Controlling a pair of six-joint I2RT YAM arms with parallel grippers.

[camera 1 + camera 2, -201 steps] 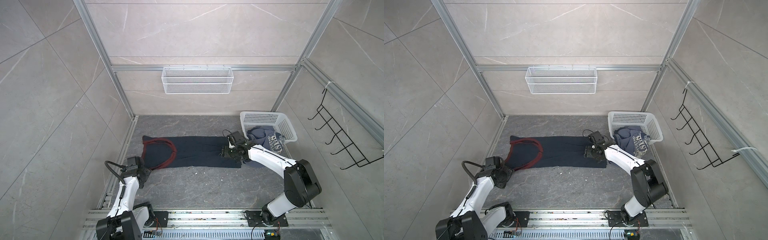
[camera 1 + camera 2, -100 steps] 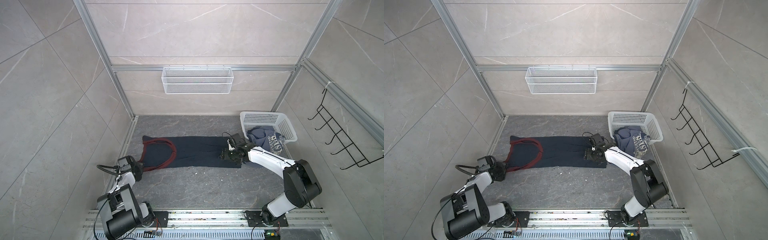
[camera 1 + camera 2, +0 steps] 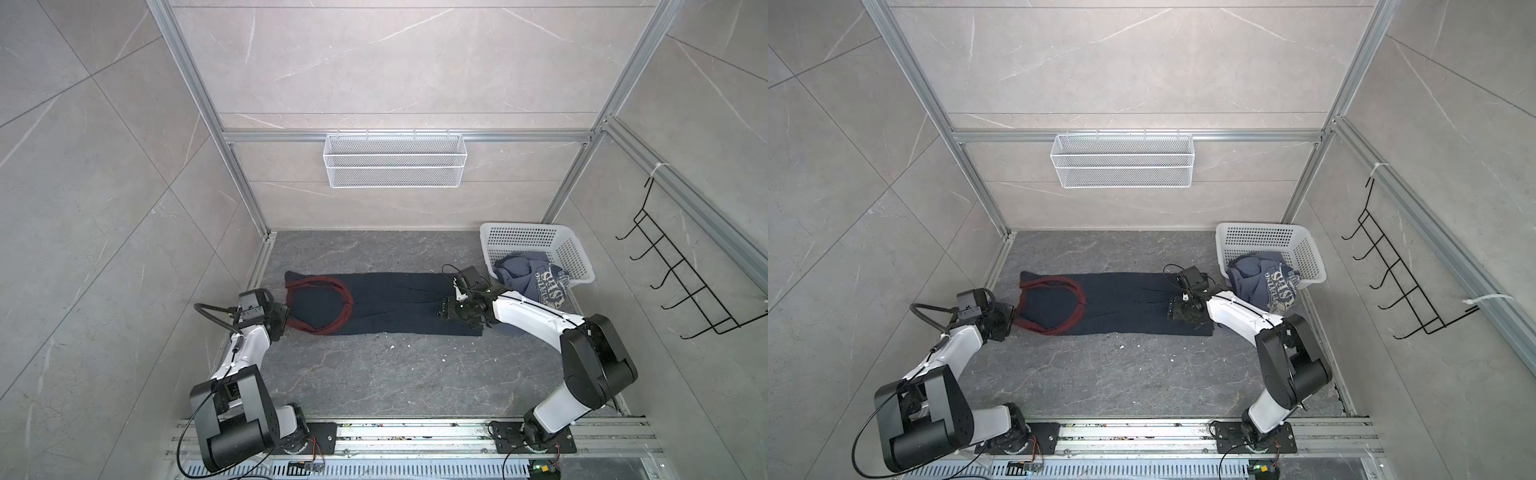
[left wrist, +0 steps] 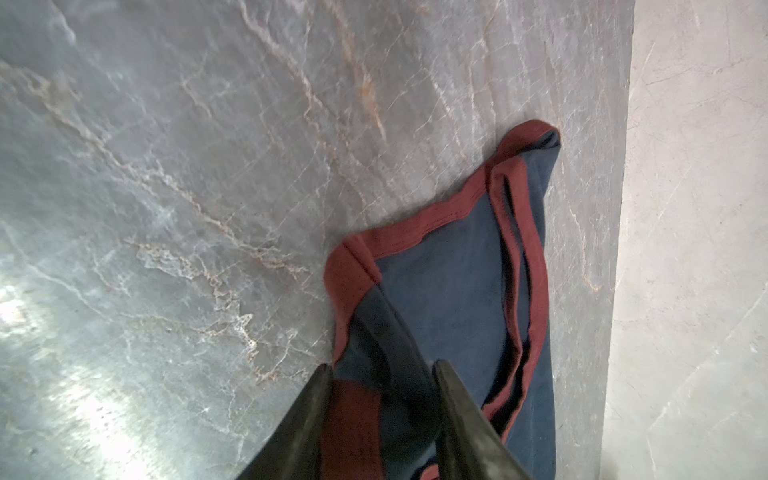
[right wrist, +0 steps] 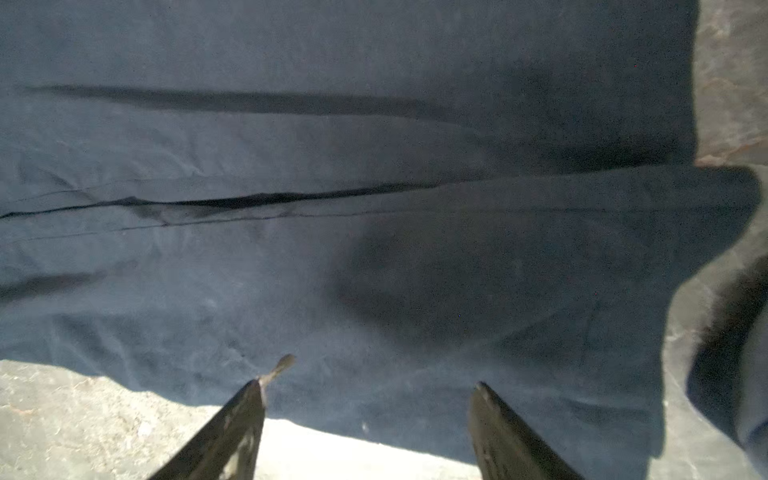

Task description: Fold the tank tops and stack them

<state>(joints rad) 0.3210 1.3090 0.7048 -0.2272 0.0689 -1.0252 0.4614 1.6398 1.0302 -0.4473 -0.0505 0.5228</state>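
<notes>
Navy tank top (image 3: 390,303), maroon-trimmed, lies flat on the floor (image 3: 374,374) as a long strip. Its long axis runs left to right, with the neck end left and the hem end right.

You have one arm at each end. The left gripper (image 4: 380,368) is at the strap end, the right gripper (image 3: 446,311) over the hem end. Judged from this layout, the coming fold carries one end along that axis towards the other.

Left jaws stand narrow, with the trimmed strap bunched between the fingers (image 4: 316,407). You cannot tell whether the pinch has bitten. Right jaws stand wide, holding nothing.

The second tank top (image 3: 536,282), slate-blue, sits in the white basket (image 3: 532,239) at the far right, spilling over its near rim.

Both top views give the strip's full length and both arms, but hide the fingers under the wrists. Only the left wrist view shows cloth between the fingers. Only the right wrist view shows the spread tips over the cloth's edge, with the creases running along the strip.
</notes>
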